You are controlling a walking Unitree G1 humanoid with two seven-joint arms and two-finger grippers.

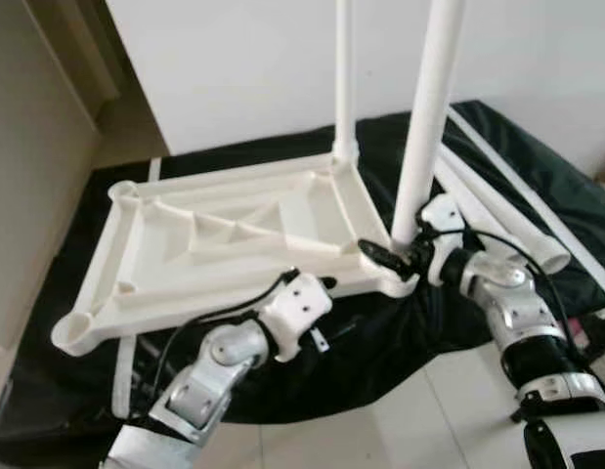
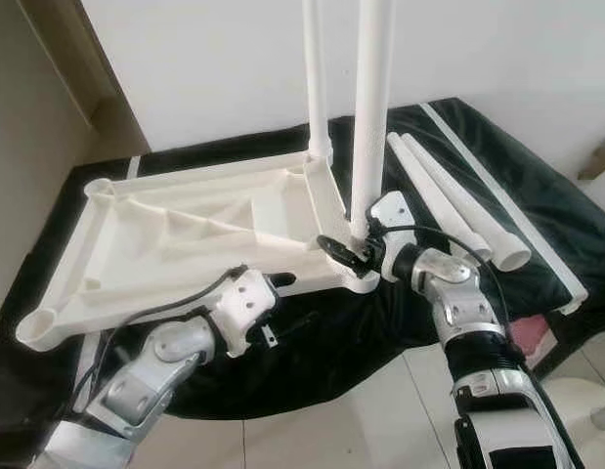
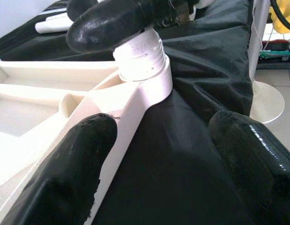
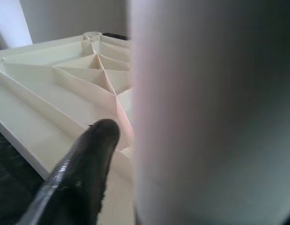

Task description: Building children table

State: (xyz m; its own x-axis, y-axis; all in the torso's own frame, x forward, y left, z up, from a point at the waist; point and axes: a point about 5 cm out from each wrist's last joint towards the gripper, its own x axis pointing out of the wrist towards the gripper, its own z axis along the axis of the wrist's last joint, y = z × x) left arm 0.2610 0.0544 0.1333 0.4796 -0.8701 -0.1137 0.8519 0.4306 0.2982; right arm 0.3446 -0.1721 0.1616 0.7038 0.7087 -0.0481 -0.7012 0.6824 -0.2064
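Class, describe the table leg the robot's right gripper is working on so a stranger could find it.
On the black cloth lies an upturned white plastic tabletop. At its near right corner stands a thick white leg, the right gripper at its base. Its far neighbour looks thinner; two more lie flat.

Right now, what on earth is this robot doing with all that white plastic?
It is putting together a small table. The white tabletop lies upside down on a black cloth, with two legs already standing in its corner sockets. The right end effector is open at the base of the near leg at its socket, while the left end effector sits open at the tabletop's near edge. Two spare legs lie on the cloth to the right, waiting for the two empty corners.
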